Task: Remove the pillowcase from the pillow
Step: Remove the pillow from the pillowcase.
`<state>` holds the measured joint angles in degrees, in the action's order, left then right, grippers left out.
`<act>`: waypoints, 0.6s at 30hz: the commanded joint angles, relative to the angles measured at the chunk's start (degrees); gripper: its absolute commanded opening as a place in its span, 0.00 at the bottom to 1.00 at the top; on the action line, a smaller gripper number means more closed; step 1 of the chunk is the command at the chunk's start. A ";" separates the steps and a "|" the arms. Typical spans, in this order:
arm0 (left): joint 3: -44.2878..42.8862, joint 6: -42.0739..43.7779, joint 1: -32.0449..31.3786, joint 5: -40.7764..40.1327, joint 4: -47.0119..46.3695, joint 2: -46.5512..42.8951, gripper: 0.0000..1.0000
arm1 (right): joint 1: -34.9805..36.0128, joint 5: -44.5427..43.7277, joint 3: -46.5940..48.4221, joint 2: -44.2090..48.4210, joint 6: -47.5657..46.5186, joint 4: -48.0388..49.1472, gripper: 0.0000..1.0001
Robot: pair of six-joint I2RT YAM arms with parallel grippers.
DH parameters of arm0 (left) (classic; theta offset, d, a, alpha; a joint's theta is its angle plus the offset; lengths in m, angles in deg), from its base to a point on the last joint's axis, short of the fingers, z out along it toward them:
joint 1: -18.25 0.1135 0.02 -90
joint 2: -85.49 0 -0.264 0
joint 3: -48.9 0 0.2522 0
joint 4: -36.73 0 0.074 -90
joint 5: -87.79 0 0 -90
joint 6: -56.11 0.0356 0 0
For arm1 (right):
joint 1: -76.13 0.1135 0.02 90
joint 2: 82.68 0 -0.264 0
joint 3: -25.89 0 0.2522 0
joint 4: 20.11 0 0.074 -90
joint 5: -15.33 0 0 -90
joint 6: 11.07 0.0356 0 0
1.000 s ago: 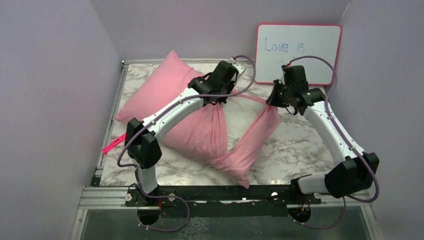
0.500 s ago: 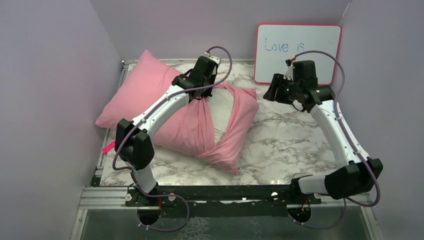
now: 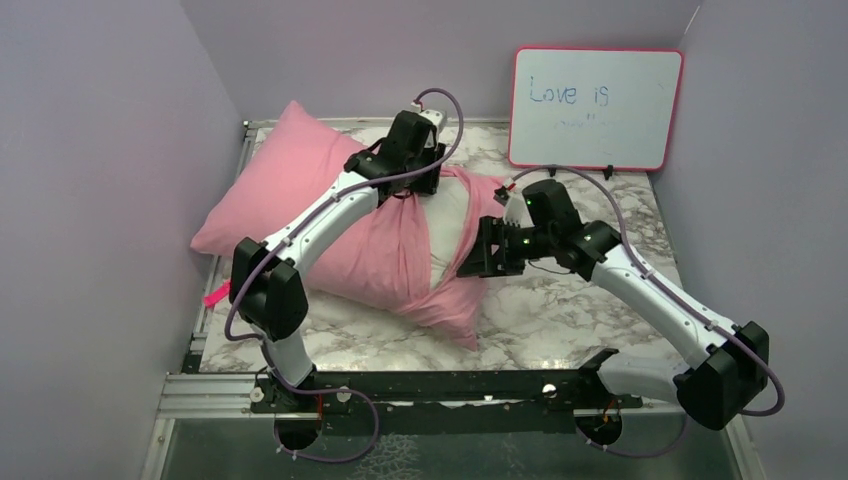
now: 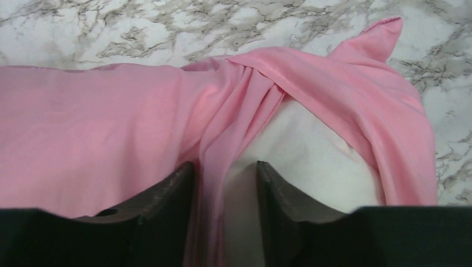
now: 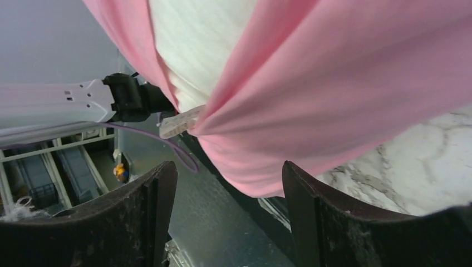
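Left gripper (image 4: pixel 225 173) is open around a fold of the pillowcase (image 3: pixel 300 190), pillow (image 3: pixel 447 228) partly inside.

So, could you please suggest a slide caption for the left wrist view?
Left hand open around a gathered fold of the pink pillowcase, white pillow exposed beside it.

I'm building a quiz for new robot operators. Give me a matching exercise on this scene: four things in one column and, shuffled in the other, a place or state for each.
Things:
1. left gripper
2. right gripper
3. whiteboard
4. pillow

Places or states:
A. white, peeking out of the pink pillowcase
B. open, holding nothing
C. propped against the back wall
D. open around a bunched fold of the pillowcase

Pairs: 1-D, 2-B, 3-C, 4-A
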<state>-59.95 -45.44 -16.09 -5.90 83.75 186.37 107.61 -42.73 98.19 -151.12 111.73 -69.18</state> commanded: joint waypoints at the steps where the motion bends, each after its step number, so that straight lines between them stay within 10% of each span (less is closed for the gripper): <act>1: 4.08 -1.36 -0.46 2.43 -1.33 -6.73 0.57 | 3.45 -3.21 -1.92 0.80 8.26 9.09 0.74; 9: 13.44 -5.59 -0.52 3.40 -1.87 -21.78 0.80 | 4.41 -8.89 -4.34 -4.17 9.58 8.97 0.42; 18: 33.66 -14.98 -2.77 17.15 -4.30 -37.52 0.78 | 4.39 -15.93 -7.51 0.23 9.55 6.35 0.13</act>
<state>-33.75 -54.40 -16.77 3.00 80.87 151.97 111.96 -54.31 92.57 -152.61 121.34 -61.64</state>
